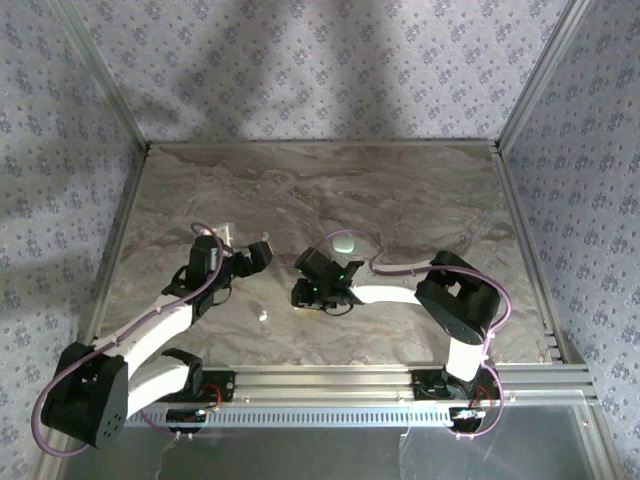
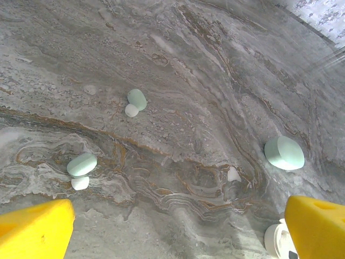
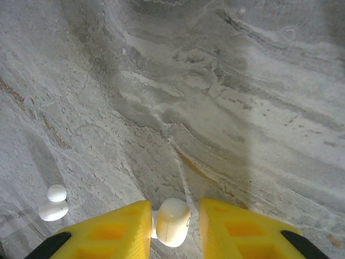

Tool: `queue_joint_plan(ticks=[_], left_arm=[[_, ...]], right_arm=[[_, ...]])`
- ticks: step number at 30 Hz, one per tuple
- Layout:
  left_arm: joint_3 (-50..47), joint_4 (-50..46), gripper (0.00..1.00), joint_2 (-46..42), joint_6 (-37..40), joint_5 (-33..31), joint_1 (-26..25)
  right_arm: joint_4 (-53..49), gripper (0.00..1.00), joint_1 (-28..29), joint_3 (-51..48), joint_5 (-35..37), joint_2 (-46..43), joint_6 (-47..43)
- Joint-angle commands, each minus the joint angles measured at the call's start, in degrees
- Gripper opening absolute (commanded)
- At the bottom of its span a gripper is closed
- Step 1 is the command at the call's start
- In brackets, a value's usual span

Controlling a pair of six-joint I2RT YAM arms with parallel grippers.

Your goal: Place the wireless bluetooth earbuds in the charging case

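The left gripper (image 1: pixel 264 249) hangs over the grey marble-patterned tabletop (image 1: pixel 420 190), its yellow fingers (image 2: pixel 35 229) spread wide. Its wrist view picks out tiny white rounded earbuds (image 2: pixel 82 164) lying in two small clusters, well apart. Further right is the smooth pale oval charging case (image 2: pixel 284 152), which looks closed and rests flat. From above, the case sits just beyond the right gripper (image 1: pixel 300 293). That gripper's wrist view shows another white rounded earbud piece (image 3: pixel 172 221) between narrowly parted fingers. Whether they pinch it, I cannot tell.
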Motion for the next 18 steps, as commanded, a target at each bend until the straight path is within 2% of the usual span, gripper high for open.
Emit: queue_joint_plan(ticks=[1,12,18], left_arm=[[1.3,1.0,1.0,-0.7,0.4,0.3,-0.5],[1.3,0.7,1.0,-1.1,0.5,0.2,-0.6],[1.3,0.8,1.0,-1.1,0.5,0.4,-0.7]], right_arm=[[0.4,0.29,0.1,-0.3,-1.3,1.4,1.1],[-0.9,0.27,0.1,0.6,-1.7,2.2,1.0],[-1.8,0.21,0.1,1.6,-1.7,2.8,0.8]])
